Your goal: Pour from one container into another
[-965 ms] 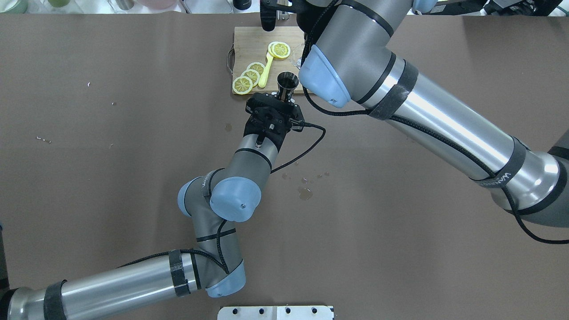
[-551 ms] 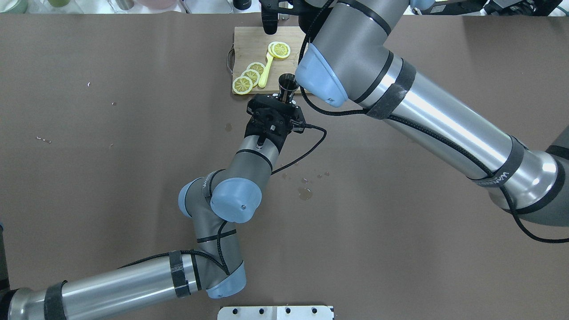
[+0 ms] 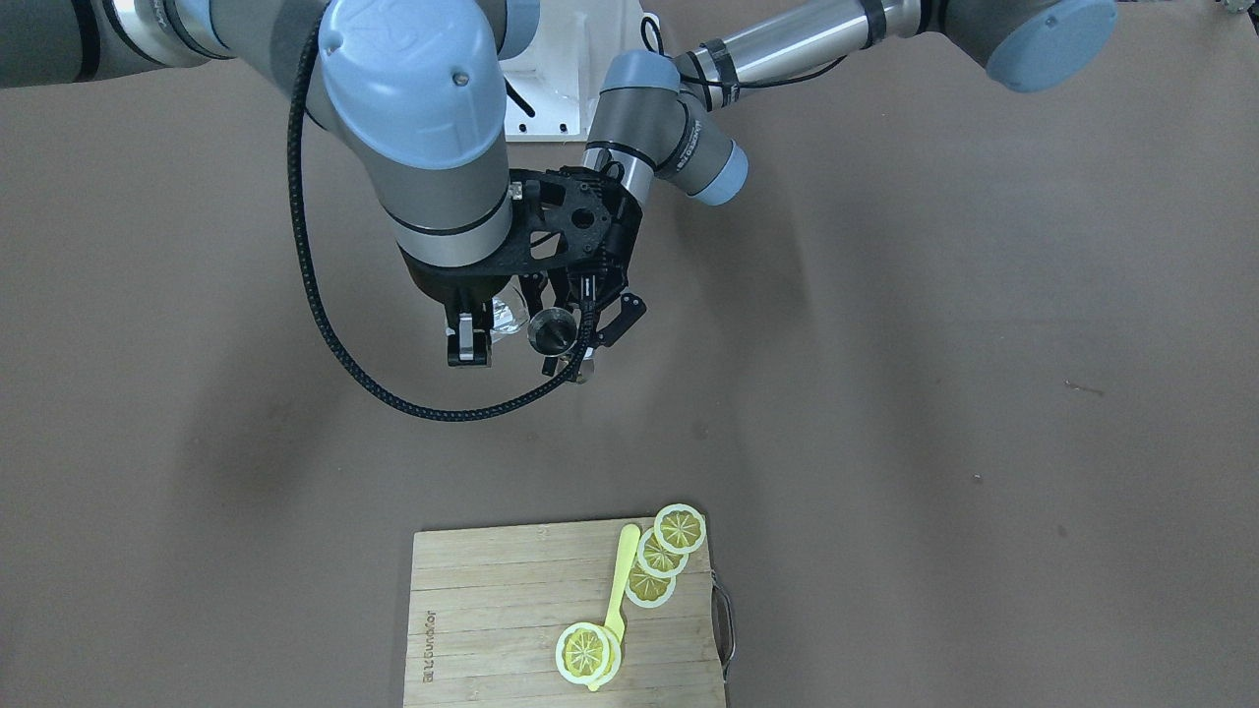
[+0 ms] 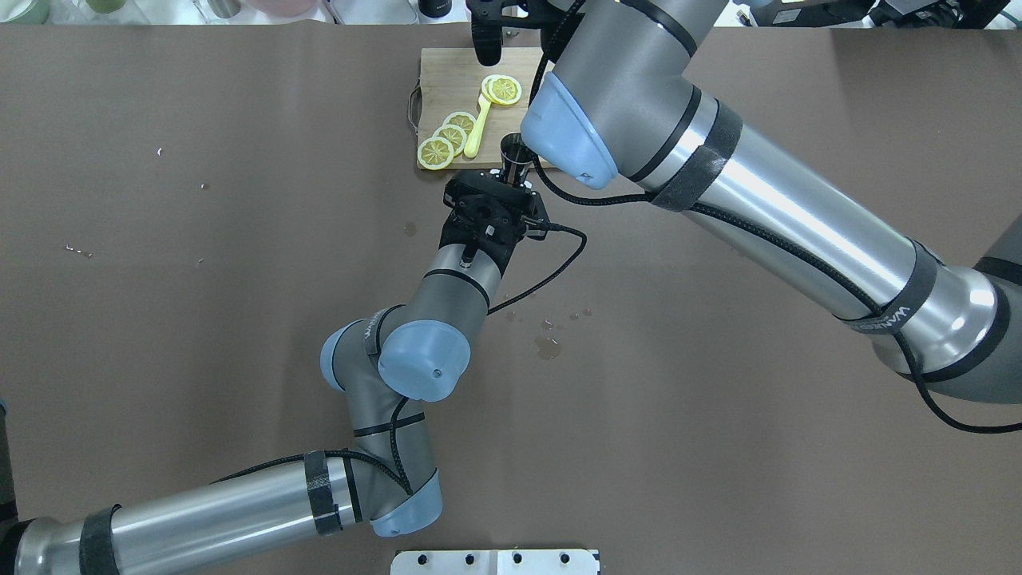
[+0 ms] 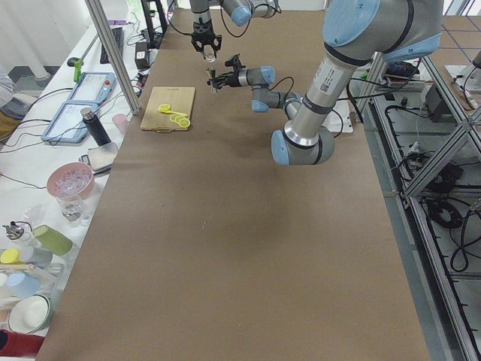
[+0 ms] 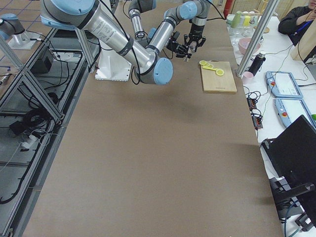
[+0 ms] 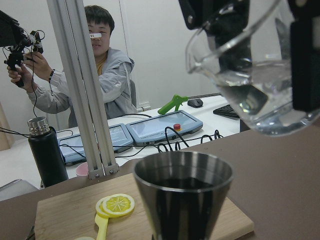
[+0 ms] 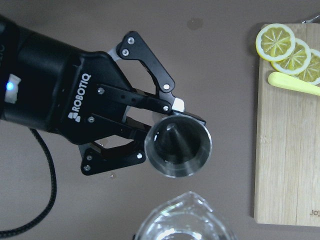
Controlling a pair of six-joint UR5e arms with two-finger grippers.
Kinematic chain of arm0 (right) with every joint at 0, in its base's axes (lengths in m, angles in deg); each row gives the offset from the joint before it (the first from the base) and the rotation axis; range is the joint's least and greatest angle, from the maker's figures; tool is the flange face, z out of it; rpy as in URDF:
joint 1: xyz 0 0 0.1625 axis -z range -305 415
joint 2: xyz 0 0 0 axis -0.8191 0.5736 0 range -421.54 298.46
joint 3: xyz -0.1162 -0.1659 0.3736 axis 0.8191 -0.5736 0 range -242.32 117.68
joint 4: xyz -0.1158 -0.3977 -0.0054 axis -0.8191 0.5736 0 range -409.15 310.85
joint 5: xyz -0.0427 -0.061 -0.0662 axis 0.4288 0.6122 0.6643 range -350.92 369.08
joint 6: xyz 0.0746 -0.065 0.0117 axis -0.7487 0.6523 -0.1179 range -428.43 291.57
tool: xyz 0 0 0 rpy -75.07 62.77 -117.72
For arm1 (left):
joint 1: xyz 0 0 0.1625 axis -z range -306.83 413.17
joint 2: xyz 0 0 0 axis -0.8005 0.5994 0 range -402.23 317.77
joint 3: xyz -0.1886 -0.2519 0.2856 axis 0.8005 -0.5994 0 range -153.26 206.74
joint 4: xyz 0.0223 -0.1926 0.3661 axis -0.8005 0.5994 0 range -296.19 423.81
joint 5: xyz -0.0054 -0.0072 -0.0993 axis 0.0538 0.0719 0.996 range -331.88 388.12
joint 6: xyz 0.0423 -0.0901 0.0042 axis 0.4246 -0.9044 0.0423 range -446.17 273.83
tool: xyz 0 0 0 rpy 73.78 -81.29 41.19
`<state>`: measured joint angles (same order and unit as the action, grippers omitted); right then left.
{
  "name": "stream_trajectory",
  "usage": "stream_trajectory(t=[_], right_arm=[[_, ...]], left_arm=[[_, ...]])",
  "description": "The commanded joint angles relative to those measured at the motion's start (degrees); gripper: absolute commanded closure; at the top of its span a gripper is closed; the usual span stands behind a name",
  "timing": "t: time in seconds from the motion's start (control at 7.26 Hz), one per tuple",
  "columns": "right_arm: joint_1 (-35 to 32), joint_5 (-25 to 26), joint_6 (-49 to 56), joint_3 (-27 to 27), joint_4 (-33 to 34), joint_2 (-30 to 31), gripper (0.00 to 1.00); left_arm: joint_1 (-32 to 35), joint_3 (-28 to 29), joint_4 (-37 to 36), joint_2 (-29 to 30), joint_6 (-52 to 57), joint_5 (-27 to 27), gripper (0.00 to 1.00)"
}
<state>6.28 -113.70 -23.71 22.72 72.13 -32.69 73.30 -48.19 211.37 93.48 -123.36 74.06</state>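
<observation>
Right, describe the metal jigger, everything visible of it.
The jigger is silvery polished steel, a cone that flares to a round open mouth and narrows toward the grip. It stands upright, mouth up, held off the table by the left end effector, whose black fingers clamp it below the rim. Its inside looks dark, and I cannot tell whether it holds liquid. The clear glass, with liquid in it, hangs tilted just above its mouth, not touching it.

A brown surface [image 4: 718,479] is covered at twelve o'clock, seen from overhead, by a wooden cutting board [image 4: 447,80] — wet spots [image 4: 548,346] are scattered near the middle, pale specks [image 4: 78,251] at nine o'clock.
</observation>
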Motion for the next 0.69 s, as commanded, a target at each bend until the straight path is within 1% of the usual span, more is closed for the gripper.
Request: stream_trajectory(t=[0.0,0.28,0.55], right_arm=[[0.3,1.2,0.1,-0.2,3.0,-0.7,1.0],[1.1,2.5,0.1,-1.2,5.2,-1.9,1.0],[2.3,4.6,0.1,-5.0,5.8,-4.8,1.0]], left_arm=[[0.0,0.3,0.0,0.0,-0.1,0.7,1.0],[0.0,0.6,0.1,0.0,-0.2,1.3,1.0],[0.0,0.7,0.6,0.0,-0.2,1.3,1.0]])
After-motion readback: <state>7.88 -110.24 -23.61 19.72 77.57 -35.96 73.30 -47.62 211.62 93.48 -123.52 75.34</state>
